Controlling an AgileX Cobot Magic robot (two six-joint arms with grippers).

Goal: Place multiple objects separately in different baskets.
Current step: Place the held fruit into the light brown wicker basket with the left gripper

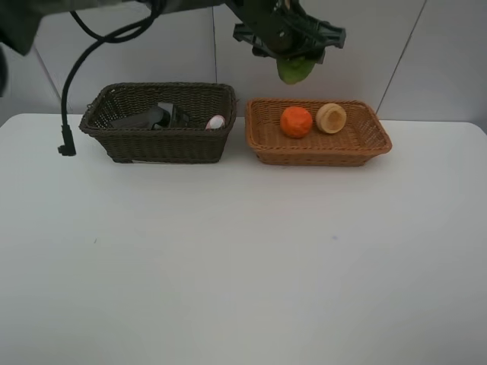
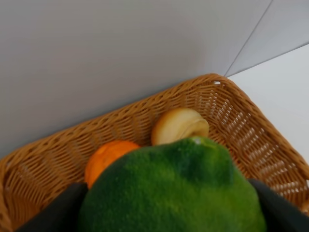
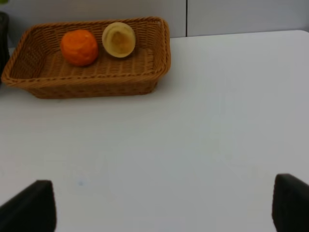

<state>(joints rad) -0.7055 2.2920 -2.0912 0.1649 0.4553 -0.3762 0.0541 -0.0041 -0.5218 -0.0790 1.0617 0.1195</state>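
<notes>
Left gripper (image 1: 293, 57) up high over the back edge of the tan basket (image 1: 377, 144), jaws spread wide and pinching the lime (image 1: 294, 68) between them, so the lime hangs in the air above that basket, not touching it. From the left wrist view, lime (image 2: 171, 191) fills the lower middle of the picture, dark fingers (image 2: 53, 212) pressed on either side, tan basket (image 2: 241, 121) right below. Inside the tan basket: orange (image 1: 296, 122) and a pale yellowish bread roll, just beside each other, close to touching, orange nearer the dark basket (image 1: 163, 144). Dark basket sits just beside the tan one on the white worktop (image 1: 243, 266), small gap between them. Inside the dark one: a dark bottle (image 1: 148, 118) lying down and something pink with white (image 1: 215, 122) at the end near the tan basket, rest too murky to tell. Right gripper (image 3: 164, 205) only seen from its own wrist view, jaws spread wide, nothing between them, over bare worktop well apart from the tan basket (image 3: 161, 53). Black cable (image 1: 72, 91) dangling past the dark basket's outer end.
</notes>
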